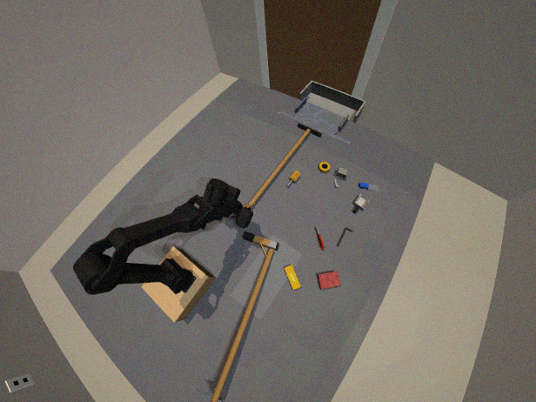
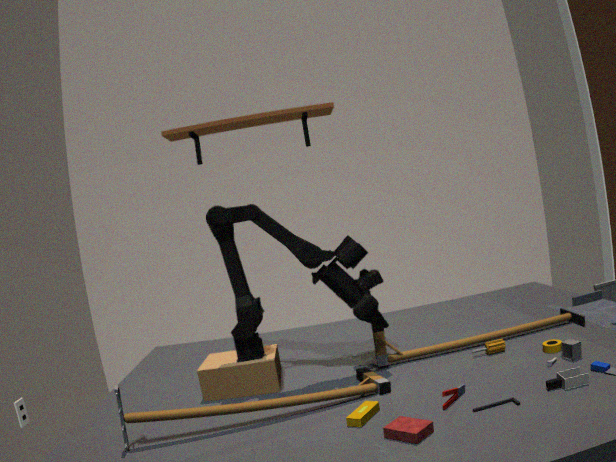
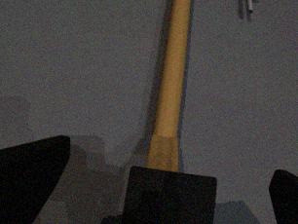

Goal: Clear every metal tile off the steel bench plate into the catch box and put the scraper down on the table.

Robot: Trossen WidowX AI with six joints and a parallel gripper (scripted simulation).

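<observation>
The long scraper (image 1: 278,169) (image 2: 450,345) (image 3: 175,73) lies on the table, its wooden handle reaching to a black blade (image 1: 304,128) (image 2: 578,318) at the near edge of the steel bench plate (image 1: 322,115) (image 2: 600,309). The catch box (image 1: 332,94) stands at the plate's far end. I cannot make out any tiles on the plate or in the box. My gripper (image 2: 380,327) (image 3: 170,156) is open. Its fingers stand apart on either side of the black grip (image 3: 170,195) on the scraper's upright post (image 2: 380,345), with a gap on both sides in the wrist view.
A second long-handled tool (image 1: 245,319) (image 2: 250,405) lies towards the front, its grip end close to my gripper. Right of the handles lie an orange tool (image 1: 295,176), yellow tape (image 1: 324,166), red pliers (image 1: 321,241), a hex key (image 1: 342,237), a yellow block (image 1: 292,278) and a red block (image 1: 329,279).
</observation>
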